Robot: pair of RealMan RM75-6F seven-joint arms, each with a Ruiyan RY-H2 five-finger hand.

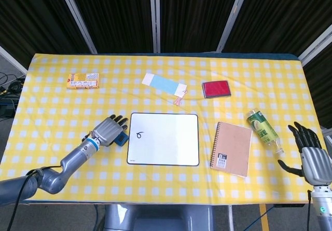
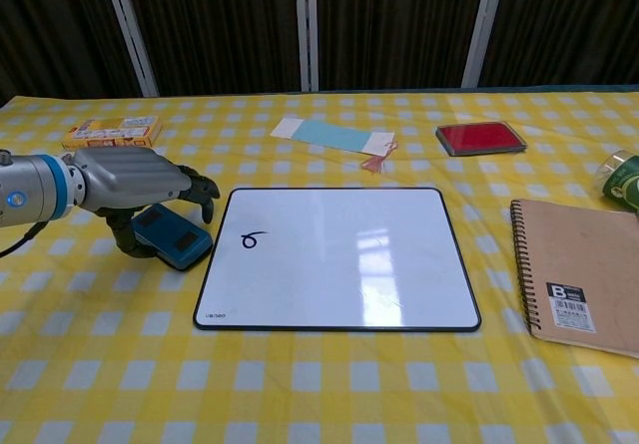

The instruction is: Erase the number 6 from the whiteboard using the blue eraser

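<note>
On my feed the desk's yellow checked cloth carries a yellow cardboard box, a pale blue paper strip, a red rectangular pad, a brown spiral notebook and a green plastic bottle.
</note>
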